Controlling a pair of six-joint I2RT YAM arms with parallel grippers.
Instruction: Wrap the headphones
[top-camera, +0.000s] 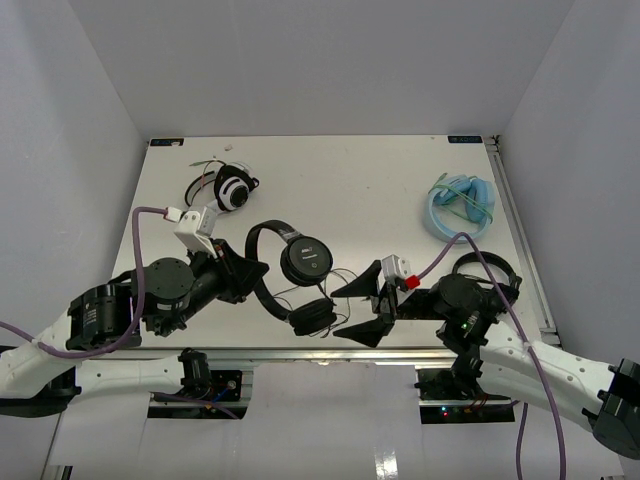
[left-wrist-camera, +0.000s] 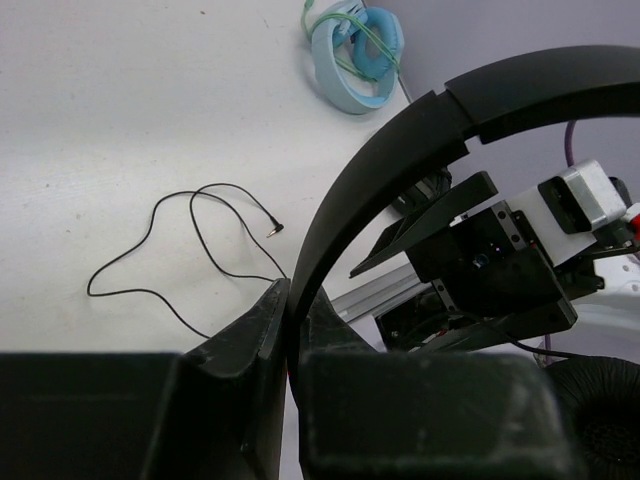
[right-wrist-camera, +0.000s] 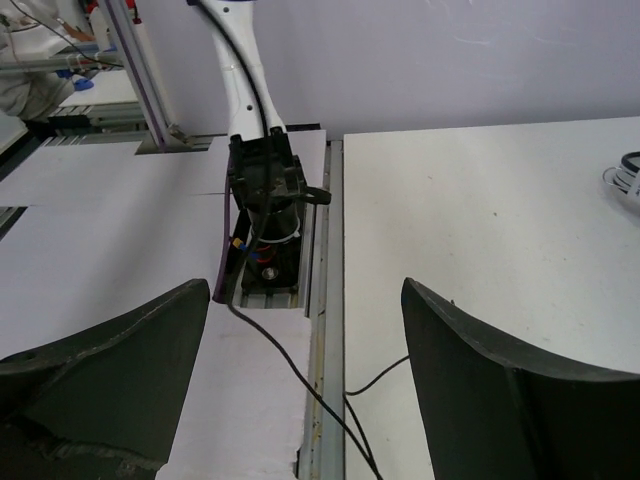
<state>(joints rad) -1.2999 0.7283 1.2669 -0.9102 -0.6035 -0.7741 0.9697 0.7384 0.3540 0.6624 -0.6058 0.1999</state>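
Note:
The black headphones (top-camera: 306, 260) are held up above the table's front middle, one earcup flat and the other (top-camera: 312, 318) closer to the edge. My left gripper (top-camera: 260, 271) is shut on the thin headband (left-wrist-camera: 400, 150), which rises from between its jaws (left-wrist-camera: 292, 296). The loose black cable (left-wrist-camera: 200, 240) lies in loops on the table and ends in a small plug (left-wrist-camera: 275, 230). My right gripper (top-camera: 340, 313) stands open just right of the near earcup. Its fingers (right-wrist-camera: 500, 380) are wide apart, and a thin cable (right-wrist-camera: 300, 375) runs below them over the table's edge rail.
A white-and-black pair with green cable (top-camera: 232, 190) lies at the back left. A pale blue pair (top-camera: 460, 205) lies at the back right. Another black pair (top-camera: 492, 268) sits beside the right arm. The metal rail (right-wrist-camera: 328, 300) marks the near table edge.

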